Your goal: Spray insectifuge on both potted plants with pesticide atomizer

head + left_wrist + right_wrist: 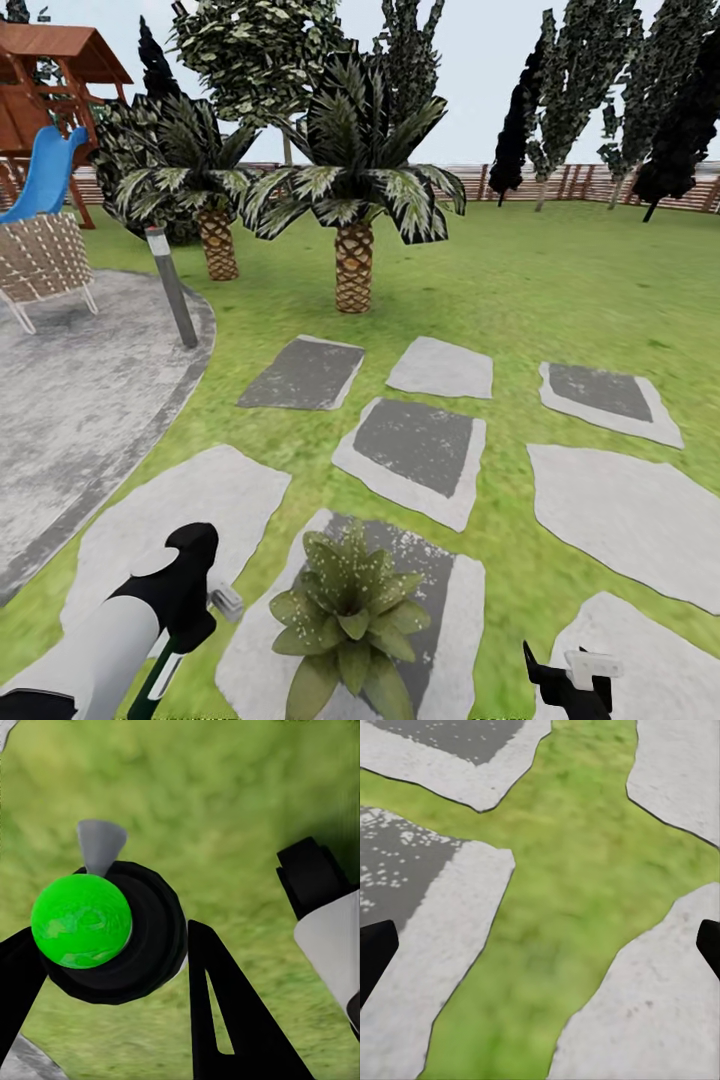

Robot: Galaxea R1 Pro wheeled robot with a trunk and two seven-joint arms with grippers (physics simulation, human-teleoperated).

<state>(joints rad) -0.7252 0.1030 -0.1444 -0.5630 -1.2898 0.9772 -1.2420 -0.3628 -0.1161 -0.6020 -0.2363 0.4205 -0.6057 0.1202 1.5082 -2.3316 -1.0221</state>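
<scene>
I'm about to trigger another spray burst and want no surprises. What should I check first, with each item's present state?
1. Slim dark green pesticide atomizer held in left gripper: ok.
2. White nozzle toward the low green-leaved potted plant: ok.
3. Whitish insectifuge specks on its leaves: ok, full cover cannot tell.
4. Second plant located: cannot tell.
5. Right gripper jaws open over grass, away from the plant: ok.

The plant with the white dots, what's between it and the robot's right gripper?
Head view: only ground. The potted plant sits on a grey stepping stone; a grass strip separates that from the right gripper.
</scene>
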